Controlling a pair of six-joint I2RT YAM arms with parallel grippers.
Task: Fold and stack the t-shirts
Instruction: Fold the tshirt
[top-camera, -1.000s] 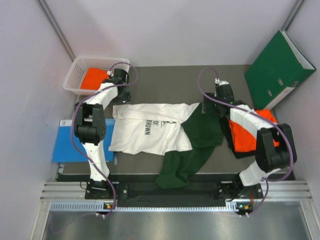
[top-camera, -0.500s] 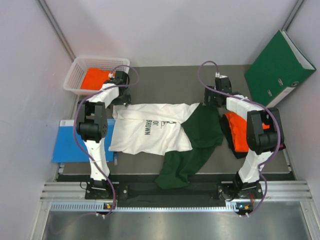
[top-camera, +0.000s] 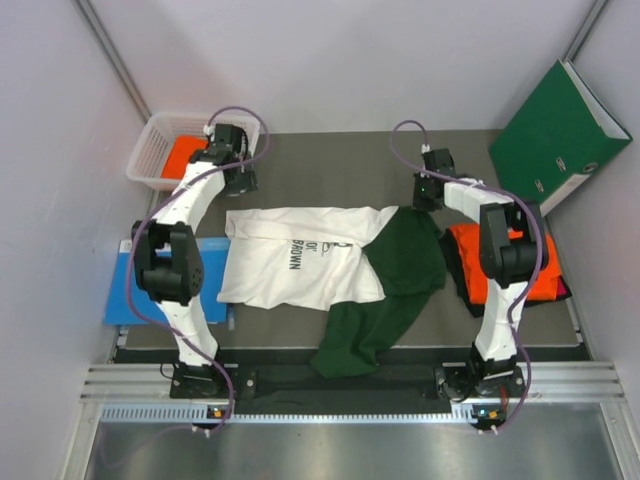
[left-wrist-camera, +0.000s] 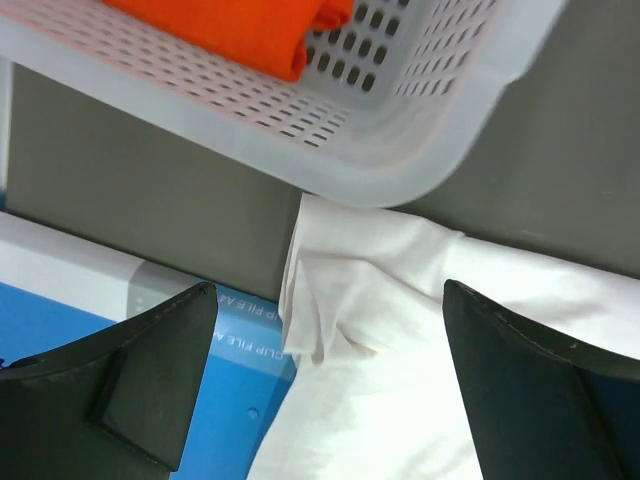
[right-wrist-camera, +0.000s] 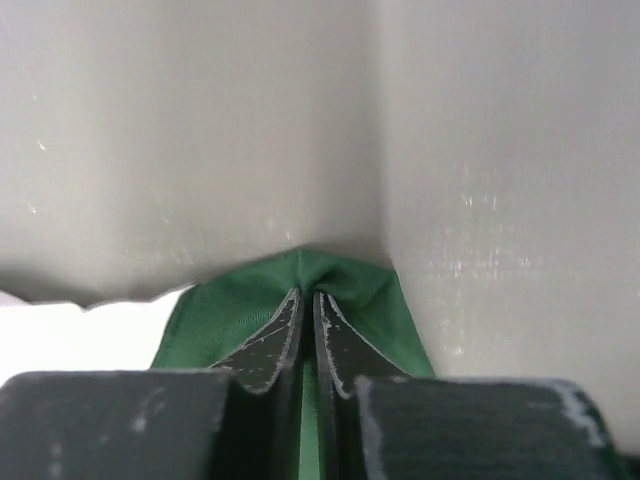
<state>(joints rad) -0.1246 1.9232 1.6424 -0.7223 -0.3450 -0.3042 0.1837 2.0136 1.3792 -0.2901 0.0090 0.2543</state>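
Across the table (top-camera: 330, 165) lies the shirt (top-camera: 300, 262) (print up), sleeve (right-wrist-camera: 385, 300) pinched in our right gripper (right-wrist-camera: 307, 310); the wide-open left gripper (left-wrist-camera: 325, 330) should take what seems the hem corner (left-wrist-camera: 340, 290) before we lift.

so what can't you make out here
Top view: chest print on the white green-sleeved cloth t-shirt, mostly too small to read.
Top view: bright orange cloth shirt in the white plastic basket, left arm covers part.
Right wrist view: how much sleeve the right end effector grips.
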